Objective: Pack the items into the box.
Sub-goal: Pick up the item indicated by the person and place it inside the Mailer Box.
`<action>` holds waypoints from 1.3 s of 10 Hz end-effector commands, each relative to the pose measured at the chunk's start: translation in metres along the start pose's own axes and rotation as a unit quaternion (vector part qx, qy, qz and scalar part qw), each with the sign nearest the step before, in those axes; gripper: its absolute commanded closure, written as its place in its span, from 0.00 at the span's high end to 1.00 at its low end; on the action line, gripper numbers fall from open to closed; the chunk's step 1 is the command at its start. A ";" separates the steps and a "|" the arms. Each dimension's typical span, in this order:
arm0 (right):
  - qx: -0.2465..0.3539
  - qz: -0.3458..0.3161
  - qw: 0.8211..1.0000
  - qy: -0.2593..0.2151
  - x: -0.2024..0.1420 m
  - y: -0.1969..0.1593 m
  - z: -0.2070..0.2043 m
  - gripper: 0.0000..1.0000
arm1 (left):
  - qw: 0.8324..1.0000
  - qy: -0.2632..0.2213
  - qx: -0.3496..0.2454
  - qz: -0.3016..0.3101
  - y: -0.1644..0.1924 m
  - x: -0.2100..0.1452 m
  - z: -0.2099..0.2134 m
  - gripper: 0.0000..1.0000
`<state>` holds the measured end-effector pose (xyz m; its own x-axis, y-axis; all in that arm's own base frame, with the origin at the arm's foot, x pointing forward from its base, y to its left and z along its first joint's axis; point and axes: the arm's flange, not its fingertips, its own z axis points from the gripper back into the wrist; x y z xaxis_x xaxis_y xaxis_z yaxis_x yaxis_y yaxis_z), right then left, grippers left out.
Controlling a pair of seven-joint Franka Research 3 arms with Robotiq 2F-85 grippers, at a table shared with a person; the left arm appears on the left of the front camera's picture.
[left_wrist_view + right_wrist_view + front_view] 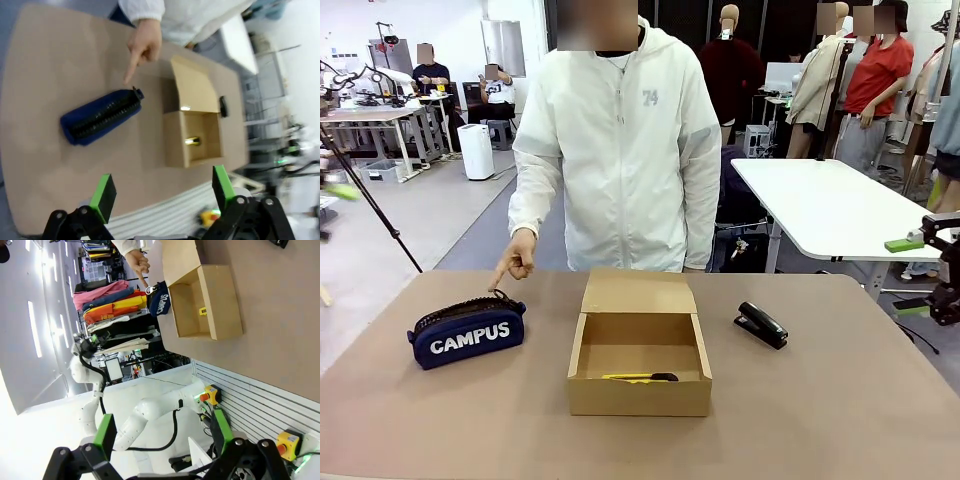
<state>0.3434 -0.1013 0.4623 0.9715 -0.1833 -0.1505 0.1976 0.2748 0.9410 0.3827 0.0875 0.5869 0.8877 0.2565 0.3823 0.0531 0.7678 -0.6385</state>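
The navy "CAMPUS" pouch (466, 334) lies on the table's left, and a person's hand (520, 258) points a finger down at it. In the middle stands the open cardboard box (640, 398), lid flap folded back, with the yellow-and-black utility knife (640, 377) lying inside along its near wall. The black stapler (761, 325) rests to the box's right. My right gripper (912, 275) hangs open at the far right edge, off the table. High up, my left gripper (162, 192) is open at the far left, off to the side of the pouch (102, 116), box (175, 145) and knife (192, 141). My right gripper (162, 432) is open and empty.
The brown table (840, 400) has bare room in front of the box and on both sides. The person in a white jacket (620, 150) stands at the far edge. A white table (820, 205) stands behind on the right.
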 end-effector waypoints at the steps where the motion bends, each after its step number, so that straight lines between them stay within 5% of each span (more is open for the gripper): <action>1: 0.001 0.007 1.000 0.006 -0.001 0.002 0.003 1.00 | 0.975 0.091 0.164 -0.120 -0.037 0.028 -0.060 1.00; 4: 0.001 0.007 1.000 0.006 -0.001 0.002 0.003 1.00 | 0.921 0.162 0.324 -0.141 -0.046 0.016 -0.162 1.00; 6: 0.001 0.007 1.000 0.006 -0.001 0.002 0.003 1.00 | 0.900 0.176 0.378 -0.125 -0.030 0.003 -0.198 1.00; 7: 0.001 0.007 1.000 0.006 -0.001 0.002 0.003 1.00 | 0.908 0.138 0.376 -0.120 -0.027 -0.001 -0.210 1.00; 8: 0.001 0.007 1.000 0.006 -0.001 0.002 0.003 1.00 | 0.906 0.173 0.359 -0.142 -0.027 0.003 -0.197 1.00; 13: 0.001 0.007 1.000 0.006 -0.001 0.002 0.003 1.00 | 0.905 0.167 0.366 -0.138 -0.028 0.002 -0.204 1.00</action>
<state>0.3432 -0.1015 0.4627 0.9717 -0.1823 -0.1505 0.1972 0.2739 0.9413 0.4756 -0.0528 0.4706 0.9818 -0.1020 0.1603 0.0850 0.9904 0.1093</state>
